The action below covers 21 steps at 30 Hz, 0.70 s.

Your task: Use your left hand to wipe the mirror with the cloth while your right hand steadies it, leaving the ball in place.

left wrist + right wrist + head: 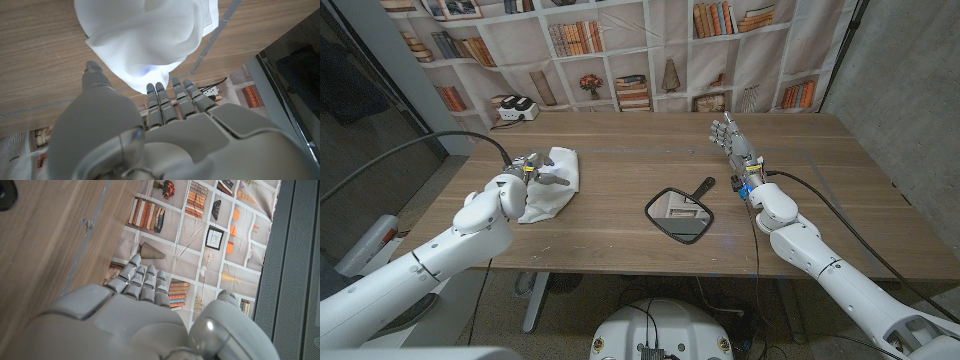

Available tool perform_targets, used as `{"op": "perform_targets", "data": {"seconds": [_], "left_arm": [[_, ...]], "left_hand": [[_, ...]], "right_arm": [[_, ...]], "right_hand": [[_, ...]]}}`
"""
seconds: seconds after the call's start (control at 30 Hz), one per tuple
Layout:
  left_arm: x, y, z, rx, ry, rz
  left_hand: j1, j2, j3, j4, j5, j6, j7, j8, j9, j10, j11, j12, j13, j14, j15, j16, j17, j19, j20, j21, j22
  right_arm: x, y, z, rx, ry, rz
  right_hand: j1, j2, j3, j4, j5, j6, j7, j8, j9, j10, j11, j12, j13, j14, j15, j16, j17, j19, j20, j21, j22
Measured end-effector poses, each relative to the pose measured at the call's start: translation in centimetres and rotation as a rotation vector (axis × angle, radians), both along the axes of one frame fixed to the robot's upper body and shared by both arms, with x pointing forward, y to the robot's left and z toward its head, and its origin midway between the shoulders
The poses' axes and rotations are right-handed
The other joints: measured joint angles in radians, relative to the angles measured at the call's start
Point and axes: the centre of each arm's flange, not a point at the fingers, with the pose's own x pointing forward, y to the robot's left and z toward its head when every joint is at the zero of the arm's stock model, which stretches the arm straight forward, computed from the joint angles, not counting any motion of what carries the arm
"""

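- The cloth (550,182), white and crumpled, lies on the left part of the wooden surface (620,240), near its far-left area.
- The left robot hand (533,172) is over the cloth with its fingers reaching onto the fabric; in the left wrist view the fingertips (156,90) sit at the edge of the cloth (145,35), but I cannot tell whether they actually pinch it.
- The mirror (680,215) lies flat near the middle of the surface, its dark handle pointing toward the far right, its glass reflecting the room above.
- The mirror is well apart from the cloth and from both robot hands.
- The right robot hand (732,137) is held over the far right part of the surface, fingers stretched out straight and slightly apart, holding nothing.
- In the right wrist view the right robot hand (142,287) shows its extended fingers against a backdrop (200,230) printed with bookshelves.
- A small dark and white device (514,108) sits at the far-left edge of the surface.
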Motion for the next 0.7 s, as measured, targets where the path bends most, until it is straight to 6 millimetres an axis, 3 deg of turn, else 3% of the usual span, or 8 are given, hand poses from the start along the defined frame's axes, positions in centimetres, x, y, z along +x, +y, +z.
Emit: {"op": "perform_targets", "data": {"seconds": [0.27, 0.7], "left_arm": [[0.5, -0.7, 0.0, 0.044, 0.031, 0.033], [1.3, -1.5, -0.5, 0.099, 0.068, 0.079]], "left_hand": [[0.021, 0.000, -0.004, -0.004, 0.003, -0.053, -0.001, -0.031, 0.000, -0.029, 0.003, -0.020, 0.005, -0.017, -0.001, -0.019, 0.000, 0.005, 0.013, 0.000, 0.005], [0.041, 0.001, -0.004, -0.004, 0.004, -0.073, -0.009, -0.045, 0.003, -0.045, 0.002, -0.035, 0.005, -0.030, 0.000, -0.028, 0.005, 0.000, 0.022, -0.008, 0.005]], "right_arm": [[0.1, -0.1, -0.1, 0.003, 0.002, 0.001], [0.1, -0.1, -0.1, 0.008, 0.005, 0.001]], "right_hand": [[0.000, 0.000, -0.004, -0.004, 0.000, 0.000, 0.000, 0.000, 0.000, 0.000, 0.000, 0.000, 0.000, 0.000, 0.000, -0.005, 0.000, 0.003, 0.004, -0.004, 0.000], [0.000, 0.000, -0.004, -0.004, -0.008, 0.000, 0.000, 0.000, 0.000, 0.004, 0.004, 0.000, 0.000, 0.000, 0.000, -0.005, 0.000, 0.003, 0.004, -0.011, 0.005]]}}
